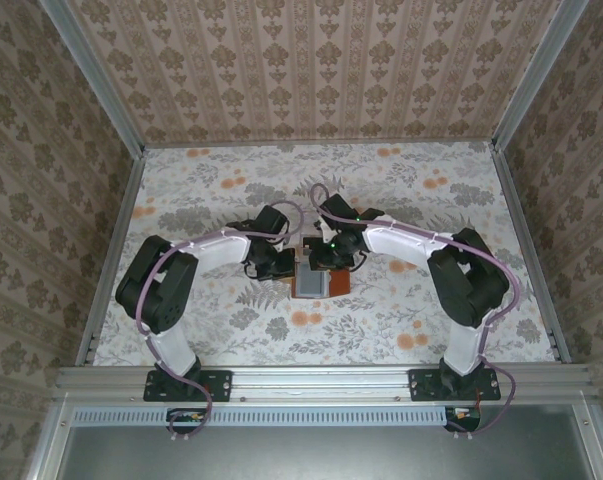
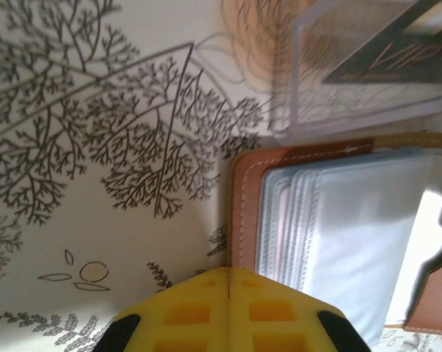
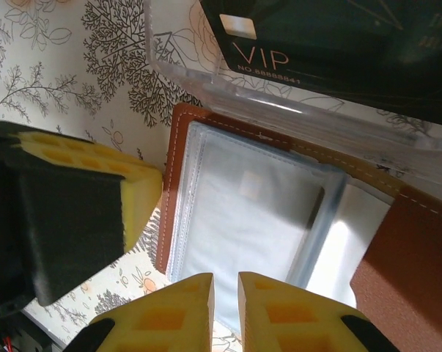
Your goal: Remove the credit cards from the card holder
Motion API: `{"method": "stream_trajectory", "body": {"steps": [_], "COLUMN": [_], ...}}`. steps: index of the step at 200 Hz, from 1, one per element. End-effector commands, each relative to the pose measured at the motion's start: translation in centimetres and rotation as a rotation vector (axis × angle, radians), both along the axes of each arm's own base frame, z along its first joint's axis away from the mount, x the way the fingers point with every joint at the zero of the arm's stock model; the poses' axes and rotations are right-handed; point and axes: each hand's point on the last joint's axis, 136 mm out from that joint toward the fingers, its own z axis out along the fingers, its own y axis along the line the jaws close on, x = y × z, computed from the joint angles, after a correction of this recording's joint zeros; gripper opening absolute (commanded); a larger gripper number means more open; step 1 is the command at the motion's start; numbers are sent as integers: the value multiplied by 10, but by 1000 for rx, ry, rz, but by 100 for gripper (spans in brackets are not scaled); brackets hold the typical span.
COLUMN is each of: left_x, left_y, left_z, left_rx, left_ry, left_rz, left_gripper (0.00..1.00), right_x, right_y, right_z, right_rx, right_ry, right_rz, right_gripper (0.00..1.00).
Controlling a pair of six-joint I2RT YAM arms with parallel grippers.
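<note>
Two grippers low at centre of table (image 1: 181, 200), open floral surface all round. Left gripper (image 2: 228, 275) clenched on stitched edge of card holder (image 2: 244, 191). Right gripper (image 3: 226, 282) fingers slightly parted, empty, over its grey-blue pockets. Beyond: clear tray (image 3: 279, 103) overlapping holder's far edge, dark VIP card (image 3: 316, 44) inside.

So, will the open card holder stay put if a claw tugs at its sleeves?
Probably not: the card holder looks thin and lies flat on the table, so it may slide. Its sleeves look thin and floppy.
</note>
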Motion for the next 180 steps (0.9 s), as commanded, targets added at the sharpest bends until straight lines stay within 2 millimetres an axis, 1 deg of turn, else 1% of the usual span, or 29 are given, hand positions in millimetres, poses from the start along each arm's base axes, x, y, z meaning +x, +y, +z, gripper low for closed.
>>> {"method": "stream_trajectory", "body": {"steps": [1, 34, 69, 85, 105, 136, 149, 154, 180], "left_x": [-7, -11, -11, -11, -11, -9, -9, -8, -6], "left_y": [4, 5, 6, 7, 9, 11, 11, 12, 12], "left_z": [-6, -9, -11, -11, -11, -10, -9, -10, -7], "left_rx": [-6, -18, -27, -29, -30, -35, -37, -37, -42], "left_ry": [28, 35, 39, 42, 48, 46, 47, 46, 44], "left_rz": [6, 16, 23, 25, 28, 32, 33, 33, 33], "left_gripper": [4, 3, 2, 2, 2, 2, 2, 2, 2], "right_x": [0, 2, 3, 2, 1, 0, 2, -2, -3], "right_y": [10, 21, 33, 36, 34, 29, 24, 18, 2], "right_z": [-2, -10, -18, -23, -29, -33, -32, -34, -33], "right_rx": [13, 17, 46, 45, 31, -4, -35, -65, -158], "right_ry": [31, 55, 85, 97, 113, 120, 108, 120, 109], "right_rz": [-4, -3, -11, -12, -21, -29, -35, -37, -38], "right_gripper": [19, 19, 19, 19, 19, 24, 27, 28, 34]}}
